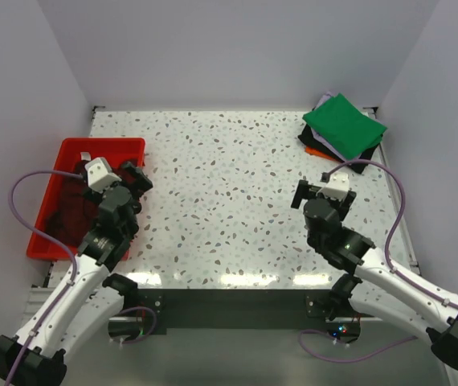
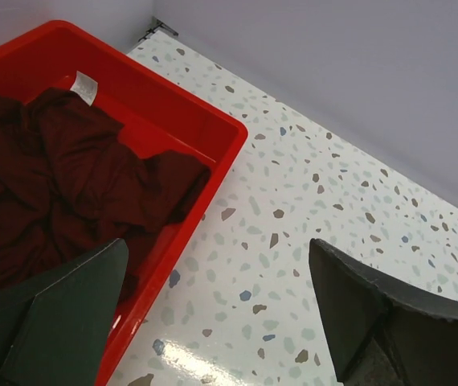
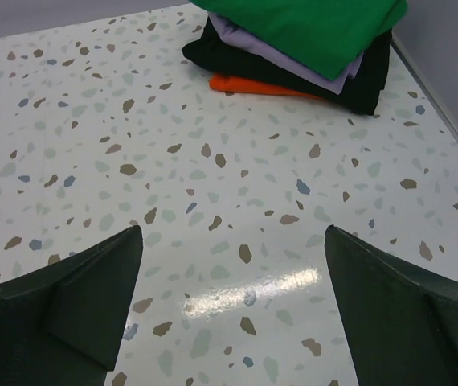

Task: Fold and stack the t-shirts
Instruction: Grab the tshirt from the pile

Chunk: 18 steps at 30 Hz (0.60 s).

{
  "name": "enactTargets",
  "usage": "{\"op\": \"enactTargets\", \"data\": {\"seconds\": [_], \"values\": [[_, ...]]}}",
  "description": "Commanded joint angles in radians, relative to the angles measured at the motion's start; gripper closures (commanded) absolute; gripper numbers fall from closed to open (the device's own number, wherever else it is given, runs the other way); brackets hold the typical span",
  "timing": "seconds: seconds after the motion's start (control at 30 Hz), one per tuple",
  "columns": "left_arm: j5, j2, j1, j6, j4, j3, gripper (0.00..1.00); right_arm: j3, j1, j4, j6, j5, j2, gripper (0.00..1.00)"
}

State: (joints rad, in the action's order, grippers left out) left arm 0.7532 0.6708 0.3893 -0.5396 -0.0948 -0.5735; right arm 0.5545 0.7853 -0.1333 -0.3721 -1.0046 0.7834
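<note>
Left fingers (image 2: 60, 322) apart near crumpled maroon shirt (image 2: 60, 185).

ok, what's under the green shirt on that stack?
Under the green shirt: lavender shirt, black shirt, orange shirt lowest. Only edges show; anything fully covered can't be seen.

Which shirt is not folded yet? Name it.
The dark maroon shirt, crumpled in the red tray; the green, lavender, black and orange shirts lie folded in one stack at the table's far right corner.
</note>
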Motion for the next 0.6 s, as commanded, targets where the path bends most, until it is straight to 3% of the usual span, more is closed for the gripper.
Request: {"op": "enactTargets", "data": {"seconds": [0.0, 0.2, 0.37, 0.57], "values": [[0.067, 0.015, -0.001, -0.016, -0.035, -0.015, 0.0, -0.013, -0.006, 0.06, -0.024, -0.065, -0.029, 0.01], [0.124, 0.023, -0.001, -0.037, -0.069, -0.02, 0.0, -0.024, -0.017, 0.103, -0.01, -0.051, -0.056, 0.01], [0.055, 0.053, -0.003, 0.134, 0.079, 0.041, 0.0, -0.004, -0.049, 0.13, 0.015, 0.007, -0.027, 0.01], [0.083, 0.249, -0.035, 0.175, 0.096, -0.034, 0.0, 0.012, -0.161, 0.192, 0.007, 0.202, 0.04, 0.01]]}}
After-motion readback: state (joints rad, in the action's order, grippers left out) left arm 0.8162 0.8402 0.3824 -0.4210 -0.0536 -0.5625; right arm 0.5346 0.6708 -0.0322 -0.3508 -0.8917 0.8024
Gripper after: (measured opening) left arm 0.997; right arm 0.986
